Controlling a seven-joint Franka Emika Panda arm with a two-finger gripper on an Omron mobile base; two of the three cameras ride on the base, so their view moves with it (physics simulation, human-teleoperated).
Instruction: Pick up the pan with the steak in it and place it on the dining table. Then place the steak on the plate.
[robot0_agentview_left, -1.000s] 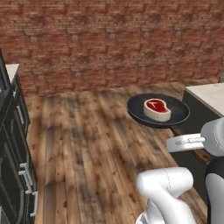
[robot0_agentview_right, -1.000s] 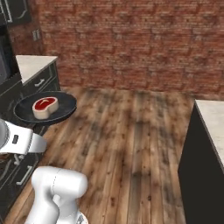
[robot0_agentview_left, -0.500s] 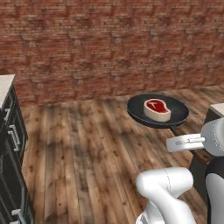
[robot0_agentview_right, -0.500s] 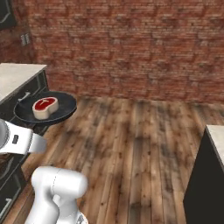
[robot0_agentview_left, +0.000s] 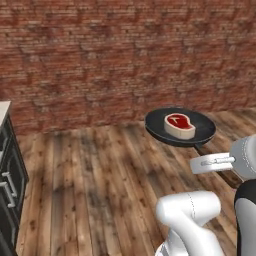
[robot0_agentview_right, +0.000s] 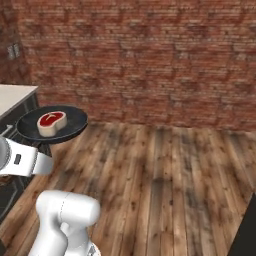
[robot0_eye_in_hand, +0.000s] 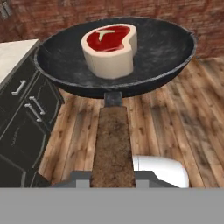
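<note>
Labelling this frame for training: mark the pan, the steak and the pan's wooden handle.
pan (robot0_eye_in_hand: 166, 48): hand view, bare black inner floor right of the meat.
steak (robot0_agentview_left: 178, 121): left base view, red top face.
wooden handle (robot0_eye_in_hand: 113, 144): hand view, middle of the brown shaft.

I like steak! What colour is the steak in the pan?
The steak is red on top with pale cream sides, clearest in the hand view.

Both base views face the brick wall (robot0_agentview_left: 100, 55); hand view looks along the pan (robot0_eye_in_hand: 166, 52).
</note>
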